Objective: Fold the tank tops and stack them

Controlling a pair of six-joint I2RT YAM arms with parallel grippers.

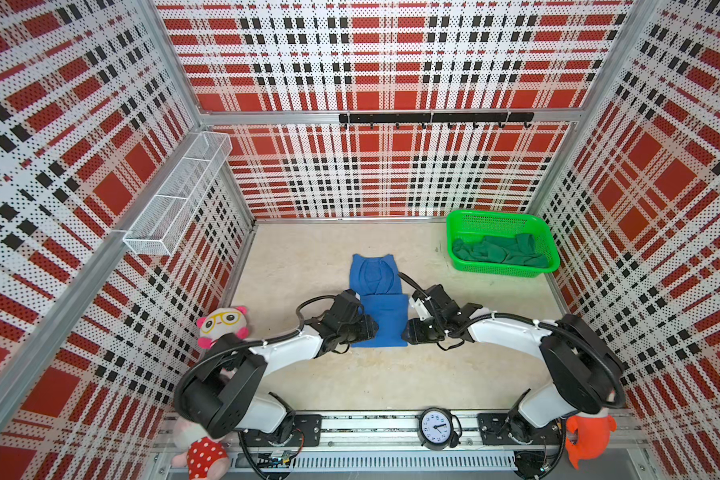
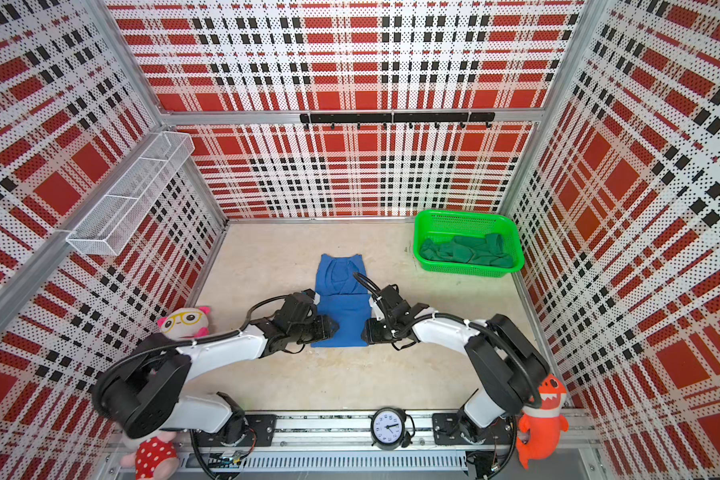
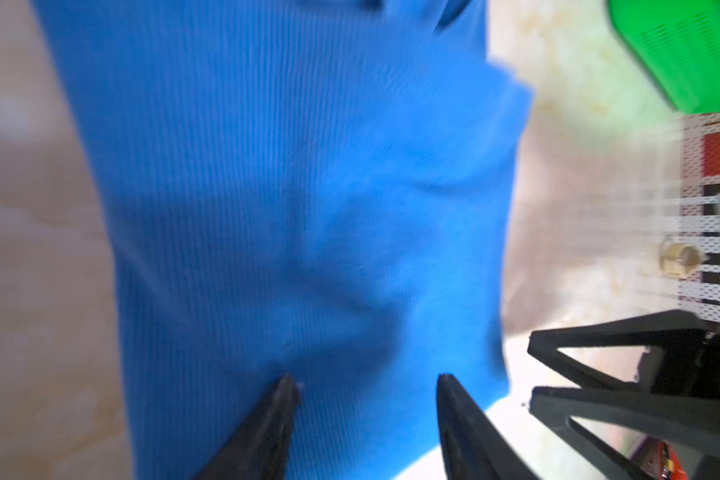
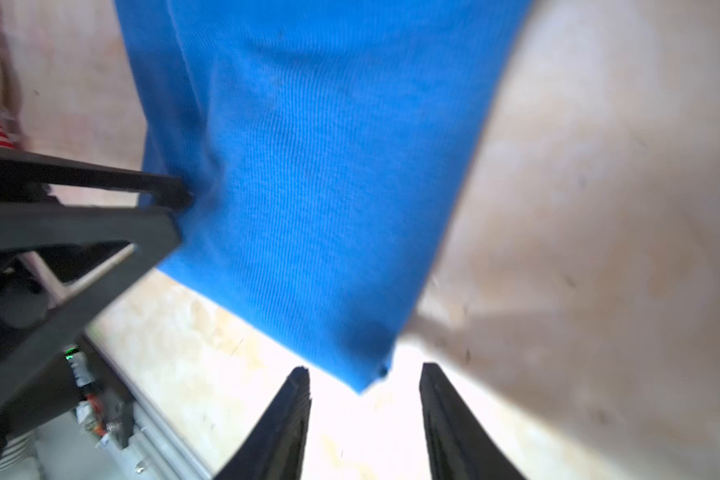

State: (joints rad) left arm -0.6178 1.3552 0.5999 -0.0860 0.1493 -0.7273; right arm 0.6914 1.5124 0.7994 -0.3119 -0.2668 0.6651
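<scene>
Blue tank top [image 1: 377,305] lies mid-counter [image 1: 350,374], near half apparently folded over, far half flat. I read the left fingers [image 3: 275,415] and right fingers [image 4: 292,415] as released at its side edges. Dark green tank top [image 1: 499,251] lies crumpled in the basket [image 1: 495,214] at the far-right corner, unfolded and unstacked.

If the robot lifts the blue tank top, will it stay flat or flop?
Probably flops: the blue tank top is thin ribbed knit, folded over itself and creased. Likely light, lying flat on the table. Grabbed by one corner, the fold may fall open.
</scene>
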